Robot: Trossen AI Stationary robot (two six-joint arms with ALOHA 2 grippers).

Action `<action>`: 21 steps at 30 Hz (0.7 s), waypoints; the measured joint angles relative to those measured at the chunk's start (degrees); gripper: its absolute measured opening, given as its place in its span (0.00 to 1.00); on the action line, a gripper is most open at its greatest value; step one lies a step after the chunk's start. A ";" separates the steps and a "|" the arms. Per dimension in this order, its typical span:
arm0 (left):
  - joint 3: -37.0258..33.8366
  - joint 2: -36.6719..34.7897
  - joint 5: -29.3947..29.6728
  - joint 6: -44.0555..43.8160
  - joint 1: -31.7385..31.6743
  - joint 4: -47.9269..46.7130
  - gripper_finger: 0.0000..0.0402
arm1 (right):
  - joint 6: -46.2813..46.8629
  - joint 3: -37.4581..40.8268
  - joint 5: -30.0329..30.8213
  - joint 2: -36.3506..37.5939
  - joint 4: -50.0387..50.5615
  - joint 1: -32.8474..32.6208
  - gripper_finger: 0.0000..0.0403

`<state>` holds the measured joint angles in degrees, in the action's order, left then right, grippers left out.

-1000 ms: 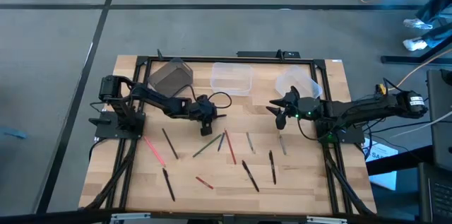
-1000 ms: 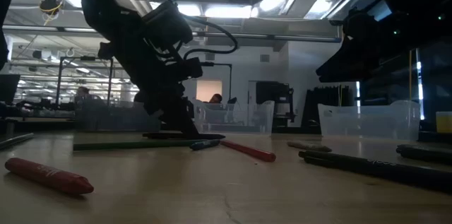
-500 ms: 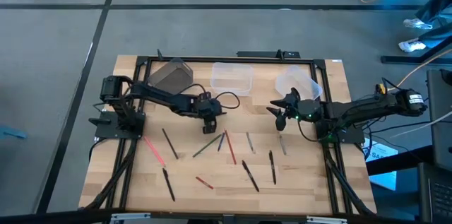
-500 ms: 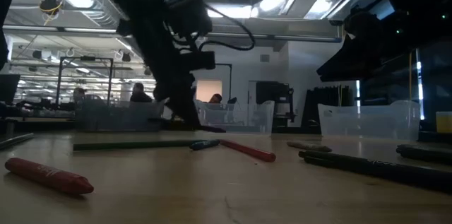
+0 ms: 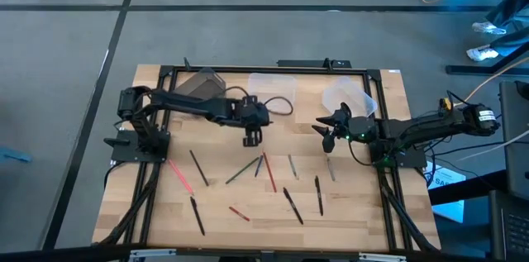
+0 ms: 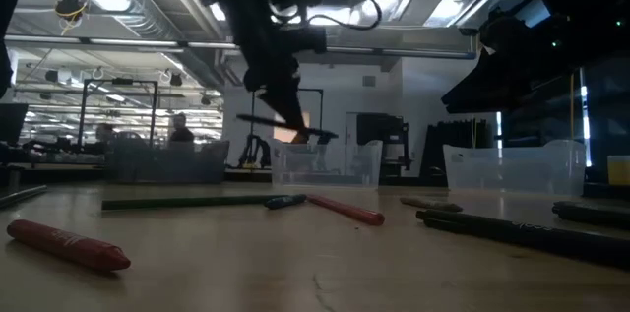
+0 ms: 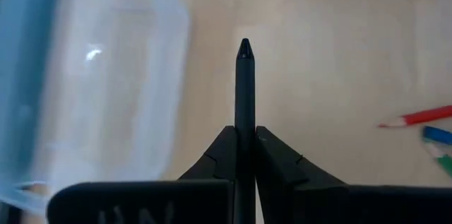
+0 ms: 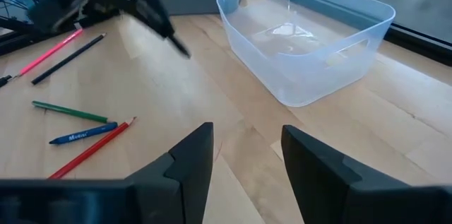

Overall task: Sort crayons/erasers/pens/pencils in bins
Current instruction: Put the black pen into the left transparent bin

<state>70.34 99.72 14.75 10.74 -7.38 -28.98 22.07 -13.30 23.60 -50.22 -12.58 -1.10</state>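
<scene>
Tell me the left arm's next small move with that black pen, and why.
Probably carry it a little farther over the clear squarish tub, then release. The left gripper is shut on the black pen and hangs lifted just short of that tub's rim, so dropping now would likely miss. The right gripper waits open near the clear rounded tub.

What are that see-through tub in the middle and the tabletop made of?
The clear squarish tub looks like thin, glossy, slightly frosted plastic: the table shows through its walls, light glints on its rim, and handle slots are cut in its sides. The tabletop looks like pale wood with a smooth matte finish, showing plank seams and grain, though it may be laminate.
</scene>
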 joint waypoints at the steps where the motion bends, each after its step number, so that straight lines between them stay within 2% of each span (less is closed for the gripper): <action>1: 1.13 -0.02 0.03 1.26 -0.77 -0.74 0.04 | -0.05 0.00 0.30 0.00 0.01 0.00 0.43; 6: 6.70 -0.02 -0.59 9.21 -6.15 -1.29 0.04 | -0.73 0.00 0.39 0.00 -0.01 0.00 0.43; 10: 8.62 -0.04 -6.03 15.24 -11.55 4.38 0.05 | -1.36 0.00 0.39 0.00 0.01 0.00 0.43; 14: 8.64 1.29 -13.31 15.39 -16.09 11.27 0.04 | -2.97 0.00 0.53 0.00 0.18 0.00 0.43; 21: 8.58 8.43 -16.16 16.91 -19.40 15.94 0.05 | -3.13 0.07 2.28 -0.02 0.91 0.02 0.43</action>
<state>78.91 108.15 -1.41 27.65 -26.78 -13.04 18.94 -13.23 25.88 -50.24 -11.67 -1.08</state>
